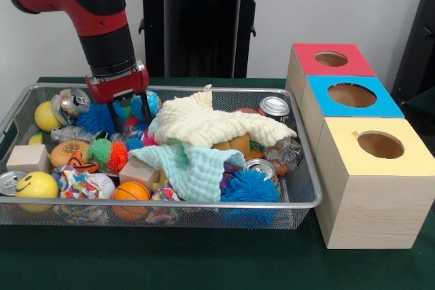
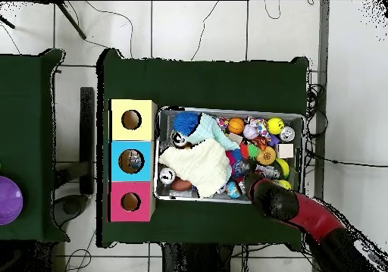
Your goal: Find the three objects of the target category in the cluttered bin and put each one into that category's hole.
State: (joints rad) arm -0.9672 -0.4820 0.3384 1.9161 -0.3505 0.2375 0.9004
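The silver wire-mesh bin [image 1: 170, 203] is full of clutter: a cream cloth [image 1: 211, 123], a pale teal cloth [image 1: 190, 168], blue spiky balls [image 1: 250, 187], cans [image 1: 274, 106], a smiley yellow ball [image 1: 37, 185] and wooden blocks [image 1: 28, 157]. My gripper [image 1: 130, 123] is open and reaches down into the bin's far left part, between a blue spiky ball [image 1: 97, 119] and another blue one to its right. It holds nothing. In the overhead view the arm [image 2: 292, 208] covers the gripper over the bin [image 2: 227, 110].
Three wooden boxes with round holes stand to the right of the bin: red top [image 1: 331, 59], blue top [image 1: 351, 95], yellow top [image 1: 380, 145]. In the overhead view they lie left of the bin, the yellow box [image 2: 132, 120] farthest from my base. A green cloth [image 1: 204, 263] covers the table.
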